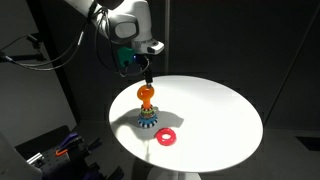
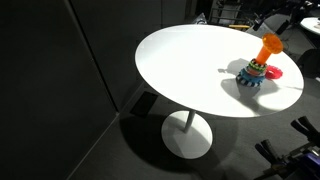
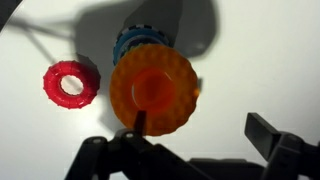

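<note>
A ring-stacking toy (image 1: 148, 121) stands on a round white table (image 1: 215, 105), with blue and multicoloured rings at its base. An orange cup-shaped top rises out of its rings. My gripper (image 1: 147, 72) hangs just above the orange top. In the wrist view my gripper (image 3: 200, 128) is open. Its one finger lies by the edge of the orange top (image 3: 153, 88) and the other is well apart over bare table. A red ring (image 1: 166, 138) lies flat on the table beside the toy, and also shows in the wrist view (image 3: 70, 84). The toy (image 2: 252, 75) shows in both exterior views.
The table (image 2: 190, 60) stands on a single pedestal foot (image 2: 186, 137) in a dark room. Equipment with cables (image 1: 60, 150) sits on the floor beside it. A dark wall panel (image 2: 60, 70) stands close to the table's edge.
</note>
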{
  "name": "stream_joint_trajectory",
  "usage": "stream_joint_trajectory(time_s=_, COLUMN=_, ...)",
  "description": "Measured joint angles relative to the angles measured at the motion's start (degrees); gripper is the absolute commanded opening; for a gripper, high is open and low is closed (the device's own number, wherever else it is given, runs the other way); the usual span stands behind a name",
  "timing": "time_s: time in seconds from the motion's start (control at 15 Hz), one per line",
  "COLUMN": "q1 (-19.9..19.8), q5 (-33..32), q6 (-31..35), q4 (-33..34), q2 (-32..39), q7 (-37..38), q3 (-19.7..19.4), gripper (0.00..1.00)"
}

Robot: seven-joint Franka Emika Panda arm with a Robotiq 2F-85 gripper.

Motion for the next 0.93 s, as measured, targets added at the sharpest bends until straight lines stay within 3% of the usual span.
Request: stream_joint_trajectory(time_s=0.93, q1=0.0, q5=0.0, q6=0.8, q4=0.6, q2=1.4, q7=-0.1, q3=0.1, gripper=1.0)
